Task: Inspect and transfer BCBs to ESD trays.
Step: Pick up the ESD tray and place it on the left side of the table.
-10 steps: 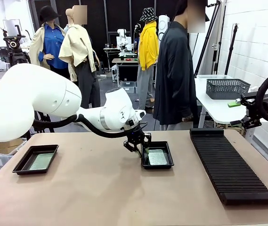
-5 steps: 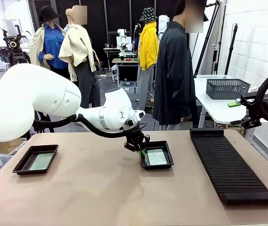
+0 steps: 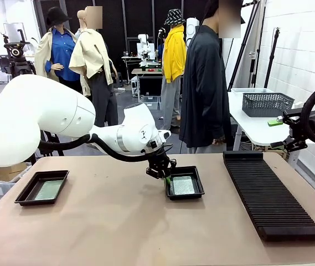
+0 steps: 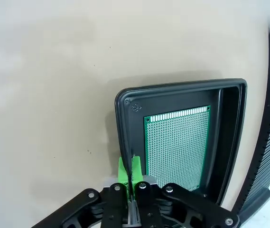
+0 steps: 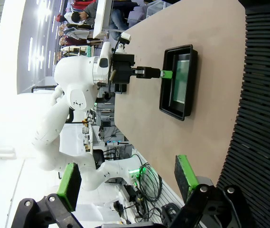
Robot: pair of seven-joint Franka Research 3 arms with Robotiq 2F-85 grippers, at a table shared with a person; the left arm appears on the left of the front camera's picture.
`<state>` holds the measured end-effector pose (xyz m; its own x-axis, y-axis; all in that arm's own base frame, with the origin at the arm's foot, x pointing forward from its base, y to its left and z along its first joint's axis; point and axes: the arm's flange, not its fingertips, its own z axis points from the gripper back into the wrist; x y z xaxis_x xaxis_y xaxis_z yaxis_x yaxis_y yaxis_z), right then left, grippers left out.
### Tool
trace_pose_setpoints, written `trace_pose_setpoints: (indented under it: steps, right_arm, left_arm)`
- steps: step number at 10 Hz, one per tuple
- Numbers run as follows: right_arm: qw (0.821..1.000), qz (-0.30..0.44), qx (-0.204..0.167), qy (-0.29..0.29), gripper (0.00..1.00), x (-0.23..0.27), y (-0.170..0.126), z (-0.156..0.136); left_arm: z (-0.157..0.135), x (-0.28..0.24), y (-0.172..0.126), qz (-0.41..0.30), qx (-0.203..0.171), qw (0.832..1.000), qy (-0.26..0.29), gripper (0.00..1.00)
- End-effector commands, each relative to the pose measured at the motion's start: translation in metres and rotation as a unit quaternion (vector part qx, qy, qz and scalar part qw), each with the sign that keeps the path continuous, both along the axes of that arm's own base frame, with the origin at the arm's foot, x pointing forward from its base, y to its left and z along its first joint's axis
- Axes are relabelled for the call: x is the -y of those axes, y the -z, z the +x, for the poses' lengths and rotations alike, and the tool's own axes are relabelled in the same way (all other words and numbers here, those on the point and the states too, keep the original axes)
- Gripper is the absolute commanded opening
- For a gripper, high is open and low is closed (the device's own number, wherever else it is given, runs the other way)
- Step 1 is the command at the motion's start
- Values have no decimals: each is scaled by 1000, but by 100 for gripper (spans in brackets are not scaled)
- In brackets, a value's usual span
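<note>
We're pinching the tray [image 4: 229, 137] rim with our left gripper [image 4: 129, 173], jaws fully closed on it; the BCB [image 4: 176, 145] is lying just inside, long axis running away from us.

White rounded arms [image 3: 46, 119], green-padded black end effector [image 4: 129, 172]

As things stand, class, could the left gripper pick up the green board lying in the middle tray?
Probably not yet: the left gripper is shut on the middle tray's rim, beside the board. Nothing covers the board.
</note>
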<state>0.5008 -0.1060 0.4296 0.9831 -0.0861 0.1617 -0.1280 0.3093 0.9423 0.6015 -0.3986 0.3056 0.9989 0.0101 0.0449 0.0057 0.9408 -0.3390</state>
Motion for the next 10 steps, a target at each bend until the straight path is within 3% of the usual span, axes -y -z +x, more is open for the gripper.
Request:
trace_pose_setpoints:
  steps: [1,5,10]
  right_arm:
    - [1000,-4,-1,1,100,0,-1,-1]
    - [1000,-4,-1,1,100,0,-1,-1]
    - [1000,-4,-1,1,100,0,-1,-1]
  left_arm:
    - [1,-1,0,-2,7,1000,-1,0]
    - [0,0,0,0,0,1000,0,0]
    - [-17,-58,-14,-16,2,1000,-23,0]
